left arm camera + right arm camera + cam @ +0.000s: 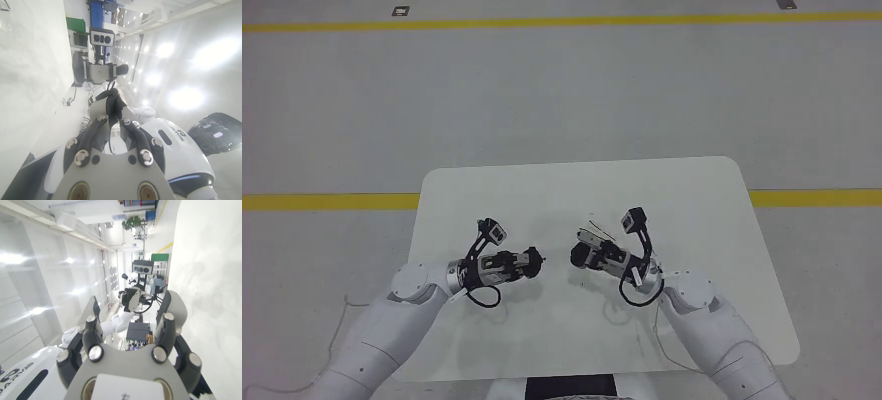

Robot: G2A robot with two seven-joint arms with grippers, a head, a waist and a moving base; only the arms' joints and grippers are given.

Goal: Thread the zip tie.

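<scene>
Pinching thin black zip tie [112, 103], left fingers [97, 108] sit clamped, right fingers [174, 308] splayed empty.

White table [702, 180], rounded corners, on a grey floor [562, 90]. One yellow line [542, 21] well beyond its far edge; a second yellow line [332, 201] runs out past both side edges. Small dark marker [401, 11] near the far line. Room behind: green bin [75, 24], potted plant [132, 222], blue drum [150, 213].

A white table [702, 190] with rounded corners stands on a grey floor [542, 90]; a yellow stripe [322, 201] on the floor meets the table's two sides near its far edge; a second yellow stripe [542, 22] runs well beyond the table's far edge; small dark floor marks [401, 11] lie beside that stripe.
</scene>
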